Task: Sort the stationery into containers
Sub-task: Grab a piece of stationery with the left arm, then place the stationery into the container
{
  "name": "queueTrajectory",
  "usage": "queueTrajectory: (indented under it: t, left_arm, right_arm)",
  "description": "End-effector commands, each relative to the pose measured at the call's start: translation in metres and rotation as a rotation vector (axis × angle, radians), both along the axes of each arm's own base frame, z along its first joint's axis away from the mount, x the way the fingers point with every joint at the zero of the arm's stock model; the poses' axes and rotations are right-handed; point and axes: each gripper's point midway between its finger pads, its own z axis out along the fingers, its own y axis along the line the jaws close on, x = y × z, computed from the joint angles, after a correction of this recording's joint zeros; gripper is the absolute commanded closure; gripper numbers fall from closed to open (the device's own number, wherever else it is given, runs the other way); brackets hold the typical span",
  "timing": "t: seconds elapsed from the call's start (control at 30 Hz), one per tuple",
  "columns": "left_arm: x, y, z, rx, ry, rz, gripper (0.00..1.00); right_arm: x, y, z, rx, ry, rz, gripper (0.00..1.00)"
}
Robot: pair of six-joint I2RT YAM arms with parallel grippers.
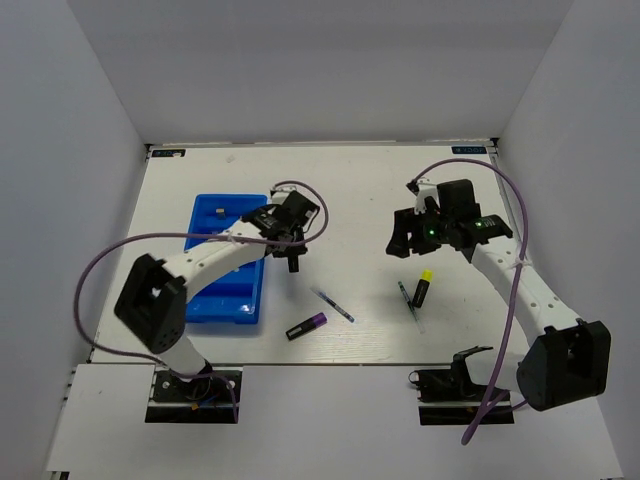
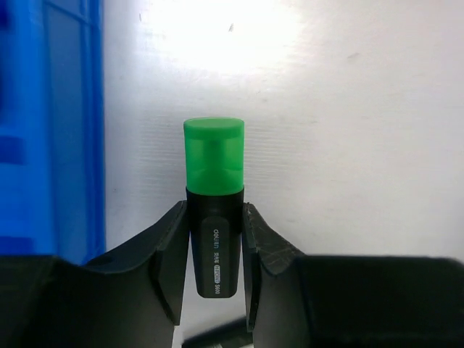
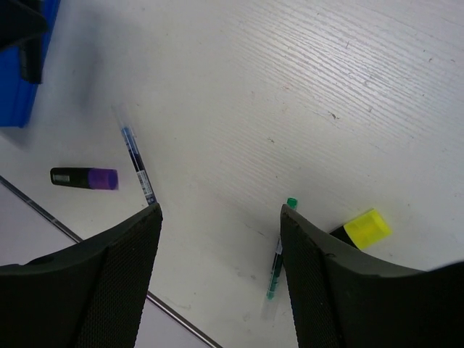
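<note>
My left gripper (image 2: 215, 225) is shut on a black highlighter with a green cap (image 2: 214, 163), cap pointing away, just right of the blue tray (image 2: 51, 145). In the top view the left gripper (image 1: 292, 252) hangs beside the tray's (image 1: 225, 300) right rim. My right gripper (image 3: 221, 210) is open and empty above the table. Below it lie a yellow-capped highlighter (image 3: 366, 227), a green pen (image 3: 278, 254), a blue pen (image 3: 136, 156) and a purple-capped highlighter (image 3: 83, 177). A small pale eraser (image 1: 219, 211) sits in a far compartment of the tray. The round tin is out of view.
In the top view the blue pen (image 1: 332, 304) and purple highlighter (image 1: 306, 326) lie at centre front; the yellow highlighter (image 1: 425, 287) and green pen (image 1: 408, 298) lie right of them under the right gripper (image 1: 410, 240). White walls enclose the table.
</note>
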Motion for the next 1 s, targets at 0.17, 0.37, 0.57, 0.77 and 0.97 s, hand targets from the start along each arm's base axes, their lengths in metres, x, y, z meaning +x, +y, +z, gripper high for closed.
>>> queueTrajectory:
  t: [0.17,0.37,0.57,0.77,0.97]
  left_arm:
    - [0.006,0.061,0.096,-0.086,-0.217,0.118,0.88]
    - [-0.013,0.118,0.075,-0.042,-0.173,0.230,0.88]
    - [-0.012,0.158,0.064,-0.053,-0.191,0.438,0.99]
    - [-0.012,0.180,0.056,-0.205,-0.251,0.761,0.99]
    - [-0.012,0.193,0.048,-0.250,-0.308,0.955,0.99]
  right_arm:
    - [0.004,-0.002,0.006,0.029,-0.031,-0.001,0.31]
    - [0.003,-0.002,0.005,0.036,-0.021,-0.003,0.31]
    - [0.004,-0.001,0.004,0.048,-0.011,-0.004,0.31]
    - [0.003,-0.002,0.004,0.059,-0.006,-0.006,0.31]
    - [0.003,-0.003,0.007,0.072,-0.010,-0.006,0.29]
